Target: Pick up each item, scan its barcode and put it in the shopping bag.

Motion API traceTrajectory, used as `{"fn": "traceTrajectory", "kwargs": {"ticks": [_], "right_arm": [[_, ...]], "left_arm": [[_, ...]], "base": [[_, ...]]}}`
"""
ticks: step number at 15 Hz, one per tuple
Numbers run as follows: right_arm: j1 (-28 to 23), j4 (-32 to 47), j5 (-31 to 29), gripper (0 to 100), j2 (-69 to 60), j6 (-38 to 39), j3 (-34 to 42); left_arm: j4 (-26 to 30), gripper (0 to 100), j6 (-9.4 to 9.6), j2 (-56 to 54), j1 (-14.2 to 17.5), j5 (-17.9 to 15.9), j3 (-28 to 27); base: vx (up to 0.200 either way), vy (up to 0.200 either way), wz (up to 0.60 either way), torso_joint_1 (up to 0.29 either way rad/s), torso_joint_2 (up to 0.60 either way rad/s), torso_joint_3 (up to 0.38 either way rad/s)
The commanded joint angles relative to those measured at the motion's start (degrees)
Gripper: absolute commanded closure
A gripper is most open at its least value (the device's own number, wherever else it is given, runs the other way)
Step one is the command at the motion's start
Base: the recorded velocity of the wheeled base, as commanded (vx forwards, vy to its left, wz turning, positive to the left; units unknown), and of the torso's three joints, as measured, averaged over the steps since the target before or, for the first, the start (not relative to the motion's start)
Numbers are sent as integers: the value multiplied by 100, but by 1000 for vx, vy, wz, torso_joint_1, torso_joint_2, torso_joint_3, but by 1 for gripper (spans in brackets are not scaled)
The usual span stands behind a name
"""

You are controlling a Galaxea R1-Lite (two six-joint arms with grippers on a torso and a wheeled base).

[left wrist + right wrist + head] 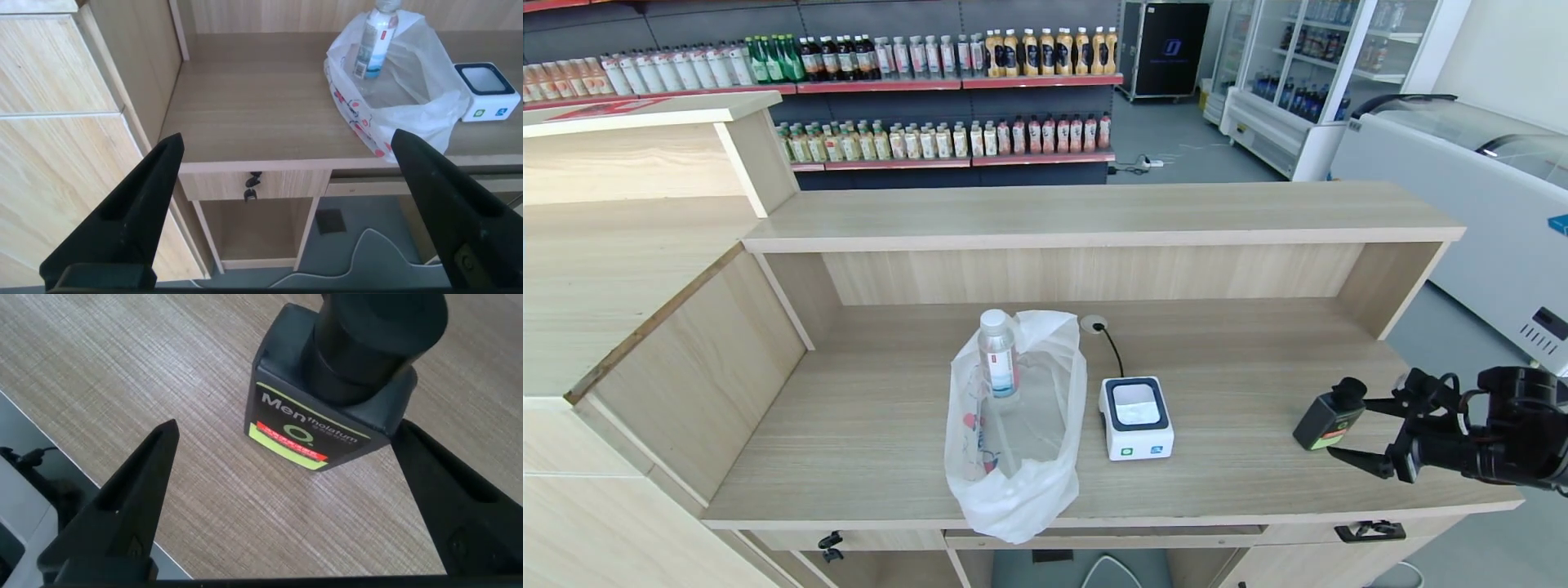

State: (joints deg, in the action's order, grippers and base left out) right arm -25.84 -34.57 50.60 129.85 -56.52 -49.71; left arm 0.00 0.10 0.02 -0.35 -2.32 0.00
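Observation:
A dark squat bottle [1327, 418] with a black cap and a green and red label stands near the right end of the wooden counter [1241, 392]. My right gripper [1352, 429] is open, level with it, one finger on either side. In the right wrist view the dark bottle [327, 384] sits just at the fingertips of the right gripper [286, 433]. A white shopping bag [1021, 465] lies open at the counter's front middle, with a clear drink bottle [998, 351] upright inside. The scanner [1135, 416] is beside the bag. My left gripper [288, 140] hangs open and empty off the counter's front left.
A raised ledge [1094, 216] runs behind the counter and a side panel [711, 351] closes its left end. The scanner's cable runs back to a hole [1093, 323]. A drawer with a key [252, 186] sits under the front edge. Bare wood lies between scanner and dark bottle.

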Motion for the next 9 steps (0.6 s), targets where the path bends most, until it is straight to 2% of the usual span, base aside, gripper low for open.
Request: {"fn": "traceTrajectory", "kwargs": {"ticks": [1,9], "right_arm": [[36,-32,2,0,58,0,-12],[493,-102,-7,0,427,53,-434]], "left_arm": [[0,0,-1,6,0,3,0],[0,0,-1,6,0,3,0]], "base": [[0,0,0,0,0,0],[0,0,0,0,0,0]]}}
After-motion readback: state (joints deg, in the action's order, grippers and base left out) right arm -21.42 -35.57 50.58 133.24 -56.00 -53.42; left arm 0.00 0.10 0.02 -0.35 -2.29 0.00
